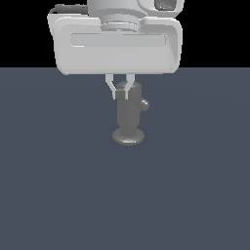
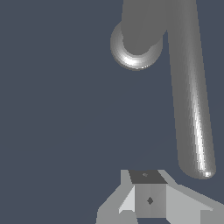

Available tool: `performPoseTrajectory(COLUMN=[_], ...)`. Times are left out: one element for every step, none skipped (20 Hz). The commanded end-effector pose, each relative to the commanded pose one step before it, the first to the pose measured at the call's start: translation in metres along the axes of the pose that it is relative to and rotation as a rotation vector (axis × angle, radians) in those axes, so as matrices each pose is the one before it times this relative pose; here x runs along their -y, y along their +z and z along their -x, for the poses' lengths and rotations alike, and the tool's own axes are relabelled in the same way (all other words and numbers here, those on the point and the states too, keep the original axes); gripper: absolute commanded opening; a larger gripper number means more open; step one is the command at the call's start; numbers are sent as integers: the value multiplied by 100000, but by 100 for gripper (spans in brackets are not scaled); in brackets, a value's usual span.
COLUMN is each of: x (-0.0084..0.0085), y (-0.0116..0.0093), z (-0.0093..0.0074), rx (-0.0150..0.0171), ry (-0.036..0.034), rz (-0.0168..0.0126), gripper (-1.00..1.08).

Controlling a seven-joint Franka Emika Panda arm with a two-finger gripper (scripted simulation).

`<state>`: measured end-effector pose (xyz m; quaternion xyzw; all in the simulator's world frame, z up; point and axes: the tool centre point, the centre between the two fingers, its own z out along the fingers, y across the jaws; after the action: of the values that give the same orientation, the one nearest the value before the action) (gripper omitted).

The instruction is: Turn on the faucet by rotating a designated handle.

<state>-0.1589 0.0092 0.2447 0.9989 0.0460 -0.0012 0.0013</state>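
Hovering with jaws nearly closed on nothing, the white gripper [image 1: 121, 90] sits just beside the grey matte faucet's [image 1: 129, 114] thin rigid 1-piece handle rod [image 2: 191, 96]; probably slick, so push near its rounded tip.

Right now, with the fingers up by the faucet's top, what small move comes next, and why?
Probably a short push sideways into the handle. The gripper looks shut and holds nothing, level with the top of the faucet; in the wrist view the rod lies just beside the fingertips, seemingly untouched.
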Motion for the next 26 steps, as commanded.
performPoseTrajectory(x=[114, 35, 30, 24, 25, 17, 18, -4, 22, -1, 0, 0, 0, 2, -519, -517, -516, -514, -512, -511, -509, -507, -505, -502, -500, -498], y=[991, 302, 263, 224, 185, 149, 113, 82, 45, 16, 0, 0, 0, -25, 0, 0, 0, 0, 0, 0, 0, 0, 0, 0, 0, 0], z=[-514, -157, -140, -123, -105, -87, -69, -49, -30, -10, 0, 0, 0, 29, -87, -87, -87, -87, -87, -86, -86, -86, -86, -86, -85, -85], rx=[-175, -18, -16, -13, -13, -9, -9, 0, -9, 0, 0, 0, 0, 0, 0, 0, 0, 0, 0, 0, 0, 0, 0, 0, 0, 0], ry=[-430, -134, -116, -94, -94, -67, -67, 0, -67, 0, 0, 0, 0, 0, 0, 0, 0, 0, 0, 0, 0, 0, 0, 0, 0, 0], rz=[-92, -30, -26, -22, -22, -16, -16, 0, -16, 0, 0, 0, 0, 0, 0, 0, 0, 0, 0, 0, 0, 0, 0, 0, 0, 0], gripper=[-100, -100, -100, -100, -100, -100, -100, -100, -100, -100, -100, -100, -100, -100, -100, -100, -100, -100, -100, -100, -100, -100, -100, -100, -100, -100])
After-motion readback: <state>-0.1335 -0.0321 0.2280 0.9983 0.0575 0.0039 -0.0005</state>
